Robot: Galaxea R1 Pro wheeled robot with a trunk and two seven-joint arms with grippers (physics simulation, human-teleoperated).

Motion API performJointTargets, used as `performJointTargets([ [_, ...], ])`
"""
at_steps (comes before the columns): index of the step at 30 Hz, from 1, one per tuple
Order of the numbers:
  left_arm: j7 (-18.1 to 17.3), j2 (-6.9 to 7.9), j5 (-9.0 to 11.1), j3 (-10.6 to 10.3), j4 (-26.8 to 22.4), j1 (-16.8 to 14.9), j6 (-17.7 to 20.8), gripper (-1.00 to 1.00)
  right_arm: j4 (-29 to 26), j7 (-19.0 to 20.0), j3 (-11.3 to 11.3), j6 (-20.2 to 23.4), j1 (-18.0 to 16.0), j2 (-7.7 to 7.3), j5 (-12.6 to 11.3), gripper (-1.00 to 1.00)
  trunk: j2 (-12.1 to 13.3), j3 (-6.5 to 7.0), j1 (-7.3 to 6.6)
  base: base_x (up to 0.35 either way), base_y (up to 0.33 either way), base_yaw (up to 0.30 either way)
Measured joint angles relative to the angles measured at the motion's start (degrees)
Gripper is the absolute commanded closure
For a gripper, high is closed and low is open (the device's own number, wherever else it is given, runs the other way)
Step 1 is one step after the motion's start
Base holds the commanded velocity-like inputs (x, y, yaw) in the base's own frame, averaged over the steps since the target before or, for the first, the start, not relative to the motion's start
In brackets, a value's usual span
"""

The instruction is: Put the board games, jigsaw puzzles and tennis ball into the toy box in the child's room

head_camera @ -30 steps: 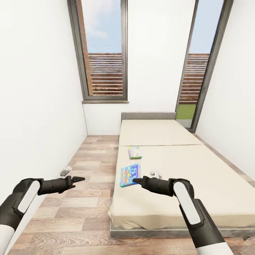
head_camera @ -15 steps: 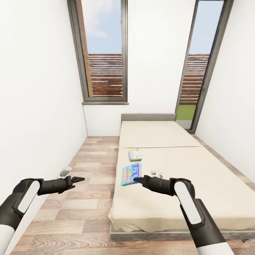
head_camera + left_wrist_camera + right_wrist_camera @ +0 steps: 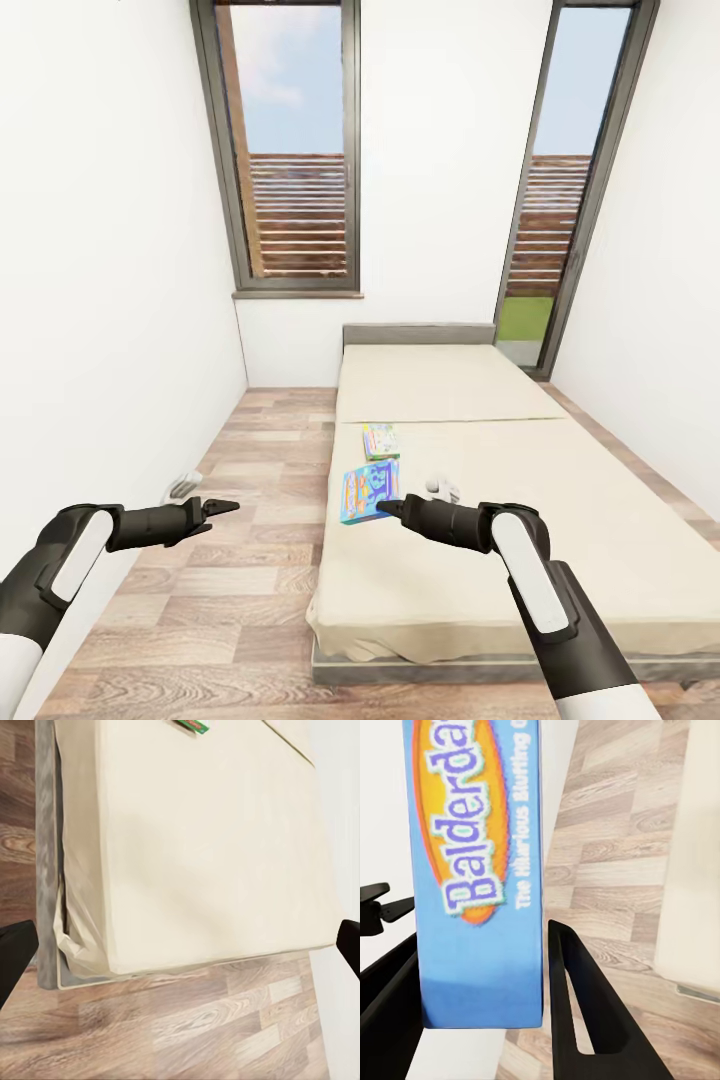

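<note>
Head view, bed: the bed point(image 3: 480, 500) with a beige sheet was seen against the far wall, between two tall grey-framed windows point(image 3: 290, 150).
Head view, games: two board games were seen, a blue one nearer, held up in the air by the right gripper, and a smaller green one beyond it, lying on the sheet near the bed's left edge.
Head view, right gripper: the right gripper point(image 3: 385, 508) was held at the blue game's near corner.
Head view, left gripper: the left gripper point(image 3: 222, 507) was held over the wood-plank floor point(image 3: 240, 560), well apart from the bed; its jaw state could not be told here.
Left wrist view: the bed's corner point(image 3: 195, 870) and floor were framed between two dark fingertips point(image 3: 15, 956) spread wide, with nothing held.
Right wrist view: a blue box lettered "Balderdash" point(image 3: 476, 870) was seen between the black fingers point(image 3: 585, 1012); one finger stood just apart from the box's edge, though the box was held up in the air.
</note>
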Motion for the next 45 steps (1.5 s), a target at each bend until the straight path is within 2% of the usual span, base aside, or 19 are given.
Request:
performJointTargets([
  [14,1.1,-0.24,-0.6,-0.4,0.1,0.0,-0.3,-1.0,0.1,0.0,0.1,-0.2,0.0,0.09,-0.1,1.0,5.6,2.51,-3.08,0.0,0.0,0.0],
  [19,3.0,-0.36,-0.7,-0.3,0.1,0.0,-0.4,-1.0,0.1,0.0,-0.1,-0.2,0.0,0.04,-0.1,1.0,5.6,2.52,-3.08,0.0,0.0,0.0],
  [29,3.4,-0.43,-0.7,-0.3,0.1,0.0,-0.4,-1.0,0.2,0.1,-0.1,-0.3,0.0,0.09,-0.1,1.0,5.6,2.52,-3.08,0.0,0.0,0.0],
  [37,3.7,-0.53,-0.8,-0.5,0.1,0.0,-0.5,-1.0,0.7,0.1,-0.1,-2.4,0.0,0.09,-0.2,1.0,5.6,2.52,-3.08,0.0,-0.113,-0.006],
  [45,3.7,-0.56,-0.9,-0.5,0.1,0.0,-0.4,-1.0,0.7,0.2,-1.4,-2.5,0.0,0.07,-0.1,1.0,5.6,2.52,-3.08,0.0,-0.129,-0.228],
])
